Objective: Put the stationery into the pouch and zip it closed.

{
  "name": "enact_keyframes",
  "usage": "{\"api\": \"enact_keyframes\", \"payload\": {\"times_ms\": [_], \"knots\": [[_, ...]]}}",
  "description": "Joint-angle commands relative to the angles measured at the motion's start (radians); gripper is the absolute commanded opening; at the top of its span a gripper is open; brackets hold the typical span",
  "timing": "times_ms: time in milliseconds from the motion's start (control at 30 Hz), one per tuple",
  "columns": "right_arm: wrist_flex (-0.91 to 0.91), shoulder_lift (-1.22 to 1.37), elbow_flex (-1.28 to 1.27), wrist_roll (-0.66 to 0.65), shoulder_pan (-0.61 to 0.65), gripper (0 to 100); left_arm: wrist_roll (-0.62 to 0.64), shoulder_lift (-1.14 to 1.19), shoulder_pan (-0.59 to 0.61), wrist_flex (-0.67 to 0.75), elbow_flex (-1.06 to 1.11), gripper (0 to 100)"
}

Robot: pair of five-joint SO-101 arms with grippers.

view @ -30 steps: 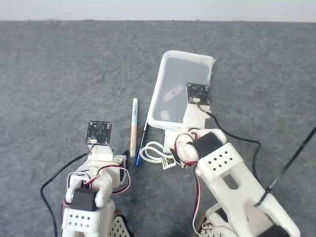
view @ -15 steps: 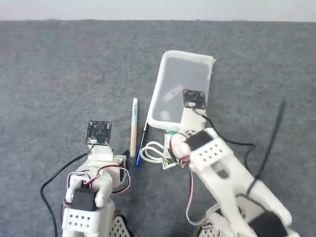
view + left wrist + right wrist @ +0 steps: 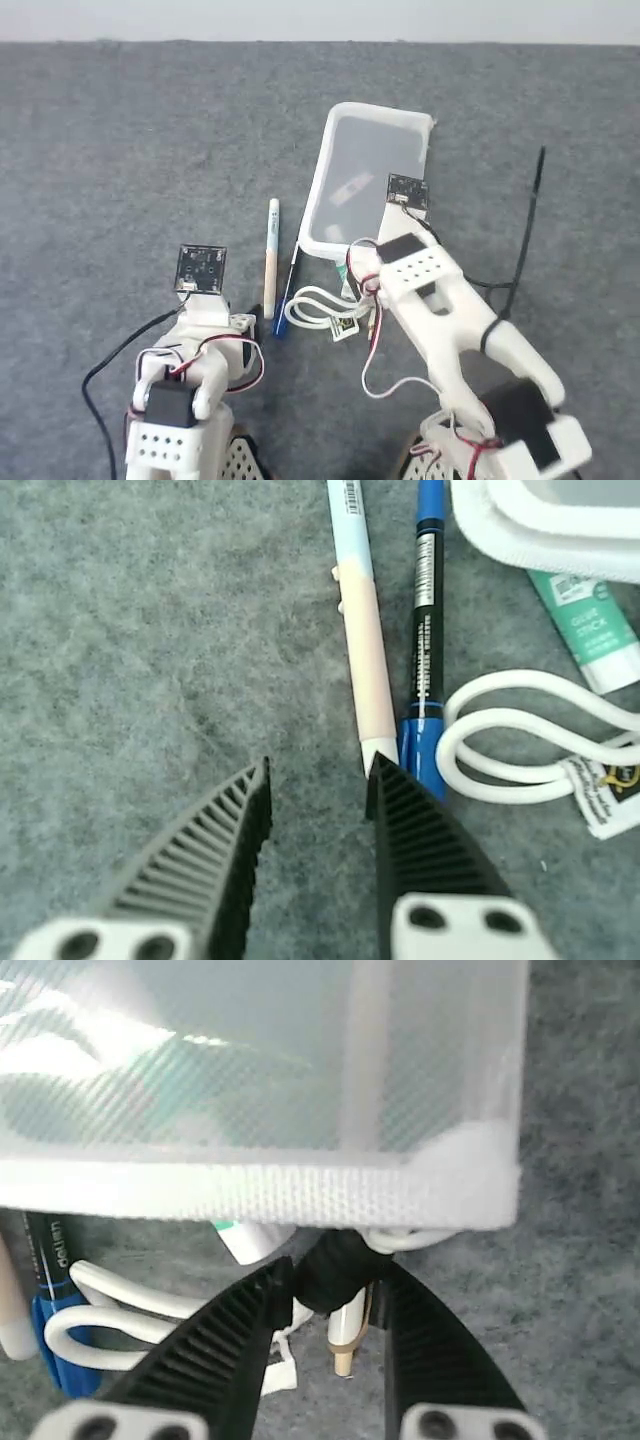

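Overhead, the pouch (image 3: 372, 170) lies flat mid-table, its near edge under the right arm (image 3: 440, 300). Just beside it, toward the left arm (image 3: 190, 370), a peach pen (image 3: 271, 255) and a blue pen (image 3: 288, 290) lie side by side. A white cable (image 3: 312, 305) and a glue stick (image 3: 346, 272) sit at the pouch's near corner.

From the left wrist, the left gripper (image 3: 320, 805) stands parted with nothing between the jaws, low over the mat (image 3: 120, 630). One jaw tip is close to the near ends of both pens. All this stationery is outside the pouch.

From the right wrist, the right gripper (image 3: 335, 1280) is narrowed onto the dark band round the white cable at the pouch's near edge, and the band fills the gap between the jaws. It is probably the cable's tie, though I cannot be sure.

The step in hand looks like gripping the white cable by its dark band. To do it well, the right gripper should grip the band firmly and take the cable to the pouch, not drag the pouch over the glue stick. The left should centre on one pen. The peach one is free on its outer side. It should close across the barrel and feed it in end-first.
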State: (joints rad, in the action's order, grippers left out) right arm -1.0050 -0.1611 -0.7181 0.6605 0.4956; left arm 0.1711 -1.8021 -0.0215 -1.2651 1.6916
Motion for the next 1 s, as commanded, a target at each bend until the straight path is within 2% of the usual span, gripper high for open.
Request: {"api": "enact_keyframes", "payload": {"times_ms": [0,167,300,367,533,833,967], "knots": [[0.01,0.035,0.077,0.015,-0.012,12.8,0.009,-0.026,0.005,-0.002,-0.007,15],[-0.001,0.061,0.103,0.017,-0.047,11.7,0.009,-0.026,0.005,-0.002,-0.007,15],[-0.053,0.059,0.126,0.012,-0.053,0.0,0.009,-0.026,0.005,-0.002,-0.007,15],[-0.108,0.058,0.15,0.012,-0.048,2.2,0.009,-0.026,0.005,-0.002,-0.007,15],[-0.209,-0.028,0.207,0.0,-0.053,0.6,0.009,-0.026,0.005,-0.002,-0.007,15],[-0.248,-0.297,0.21,-0.27,-0.054,0.6,0.009,-0.026,0.005,-0.002,-0.007,15],[-0.239,-0.367,0.218,-0.296,-0.054,0.6,0.009,-0.026,0.005,-0.002,-0.007,15]]}}
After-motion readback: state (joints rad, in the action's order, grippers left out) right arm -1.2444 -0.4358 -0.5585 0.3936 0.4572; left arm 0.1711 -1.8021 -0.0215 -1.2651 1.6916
